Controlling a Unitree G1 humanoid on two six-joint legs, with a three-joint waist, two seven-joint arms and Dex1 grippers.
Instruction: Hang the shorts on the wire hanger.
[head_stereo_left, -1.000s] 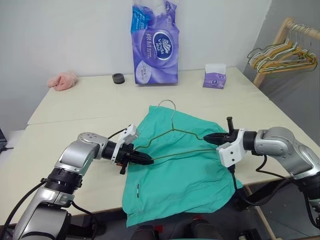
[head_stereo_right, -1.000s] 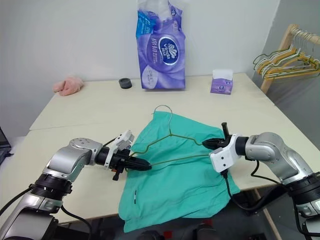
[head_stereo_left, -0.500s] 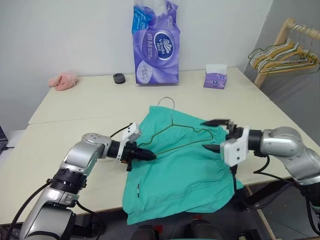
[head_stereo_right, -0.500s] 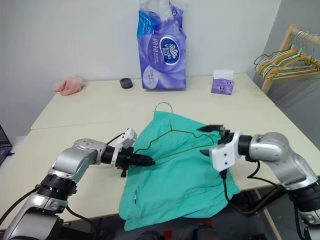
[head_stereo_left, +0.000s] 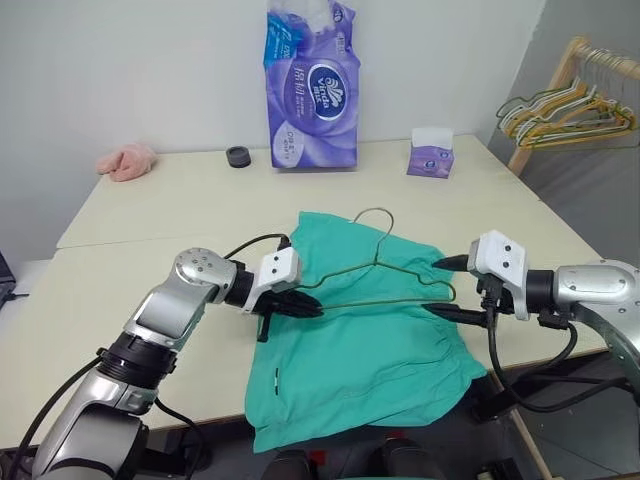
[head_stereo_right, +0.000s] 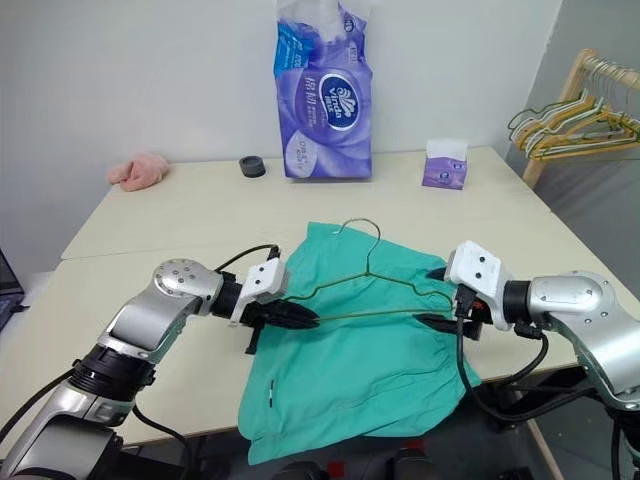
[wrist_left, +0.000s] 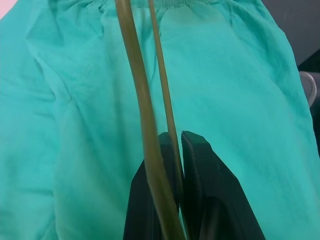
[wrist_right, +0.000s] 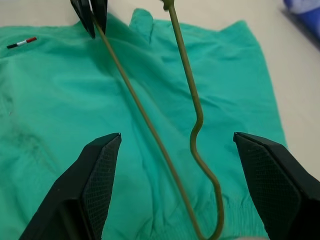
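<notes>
While the teal shorts (head_stereo_left: 365, 350) lay flat on the bench (head_stereo_left: 150, 215), my left hand (head_stereo_left: 308, 306) pinched the wire hanger's (head_stereo_left: 385, 272) corner to hold it above them, my right hand (head_stereo_left: 447, 287) spread beside its other end.

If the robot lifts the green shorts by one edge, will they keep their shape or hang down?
The shorts would probably hang limp: the fabric lies wrinkled and droops over the table edge. They look thin, so likely light. The gathered waistband might bunch when pinched.

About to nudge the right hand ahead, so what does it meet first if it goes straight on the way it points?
Probably the wire hanger, whose near corner lies between the open right hand's fingers; just beneath is the shorts. Depth is uncertain.
</notes>
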